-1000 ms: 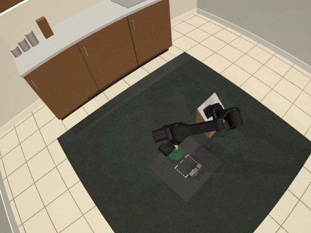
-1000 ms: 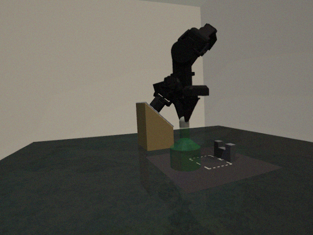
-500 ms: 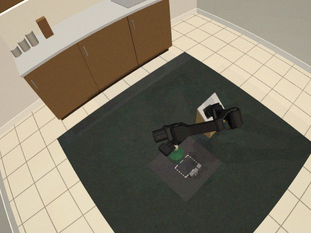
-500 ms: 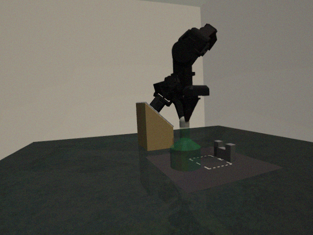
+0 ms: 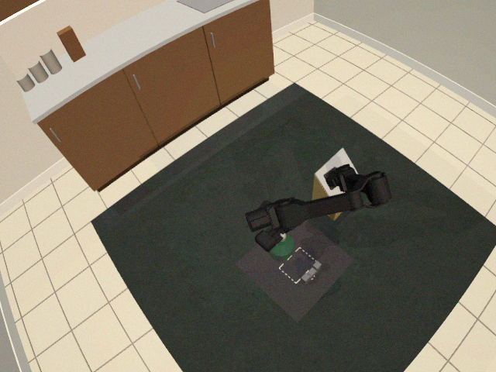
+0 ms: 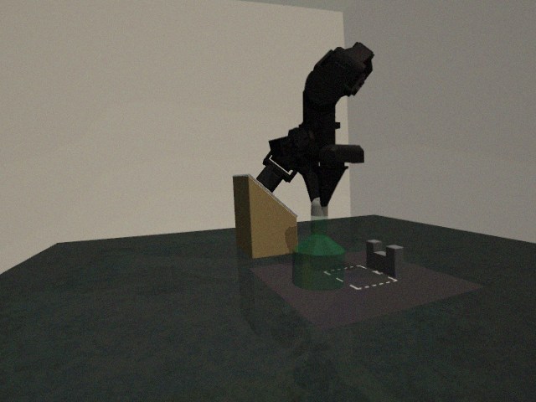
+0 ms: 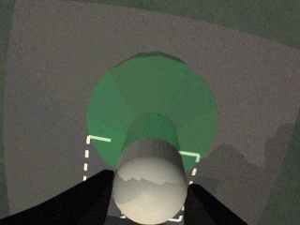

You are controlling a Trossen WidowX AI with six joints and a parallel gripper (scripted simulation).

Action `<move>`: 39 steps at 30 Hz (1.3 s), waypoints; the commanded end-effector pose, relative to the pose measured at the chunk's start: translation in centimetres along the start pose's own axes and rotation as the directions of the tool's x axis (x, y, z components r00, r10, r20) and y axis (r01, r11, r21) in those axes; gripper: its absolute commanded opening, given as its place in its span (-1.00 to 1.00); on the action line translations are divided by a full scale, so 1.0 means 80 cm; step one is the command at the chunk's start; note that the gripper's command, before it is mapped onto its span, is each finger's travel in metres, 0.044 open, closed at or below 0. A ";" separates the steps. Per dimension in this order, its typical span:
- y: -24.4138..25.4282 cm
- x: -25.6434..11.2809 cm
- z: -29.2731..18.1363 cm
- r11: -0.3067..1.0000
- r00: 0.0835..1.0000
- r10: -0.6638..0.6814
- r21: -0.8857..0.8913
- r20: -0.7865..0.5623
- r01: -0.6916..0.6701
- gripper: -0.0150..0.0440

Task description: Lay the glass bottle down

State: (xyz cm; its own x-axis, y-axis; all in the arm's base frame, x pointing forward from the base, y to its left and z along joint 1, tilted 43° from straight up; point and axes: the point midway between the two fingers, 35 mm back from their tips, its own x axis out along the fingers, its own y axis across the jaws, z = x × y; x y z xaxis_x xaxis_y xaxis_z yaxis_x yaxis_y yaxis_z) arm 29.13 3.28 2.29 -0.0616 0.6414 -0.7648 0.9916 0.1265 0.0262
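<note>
While its 2 fingers grip the pale top, the green bottle (image 5: 282, 246) (image 6: 318, 264) (image 7: 155, 89) stands upright — directly below the hand (image 6: 321, 202) (image 7: 150, 187).

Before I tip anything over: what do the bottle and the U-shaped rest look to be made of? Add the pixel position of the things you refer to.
The bottle (image 5: 282, 245) (image 6: 318, 269) (image 7: 152, 89): apparently smooth green glass, since the outline shows through its body; its pale cap looks opaque and matte, perhaps plastic.

The U-shaped rest (image 5: 309, 274) (image 6: 380, 260): flat, even grey without shine, perhaps plastic or painted metal; I cannot tell which.
</note>
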 end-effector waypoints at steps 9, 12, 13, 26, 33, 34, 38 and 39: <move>0.000 -0.005 -0.019 1.000 1.000 -0.002 0.001 0.006 0.002 -0.08; 0.000 -0.005 -0.021 1.000 1.000 -0.003 0.002 0.012 0.003 -0.08; 0.000 -0.005 -0.022 1.000 1.000 -0.004 0.003 0.013 0.004 -0.08; 0.001 -0.007 -0.033 1.000 0.999 -0.010 0.008 0.037 0.010 -0.08; 0.001 -0.007 -0.038 1.000 0.999 -0.013 0.012 0.049 0.013 -0.08; 0.001 -0.007 -0.039 1.000 0.999 -0.014 0.012 0.051 0.013 -0.08; 0.001 -0.007 -0.042 1.000 0.998 -0.015 0.014 0.059 0.014 -0.08; 0.001 -0.008 -0.043 1.000 0.998 -0.016 0.015 0.061 0.015 -0.08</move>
State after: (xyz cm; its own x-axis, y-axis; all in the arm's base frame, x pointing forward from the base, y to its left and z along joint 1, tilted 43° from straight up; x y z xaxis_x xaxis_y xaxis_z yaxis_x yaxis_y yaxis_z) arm 28.91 4.89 4.32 -0.0710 0.5841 -0.8086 0.9923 0.1238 0.0023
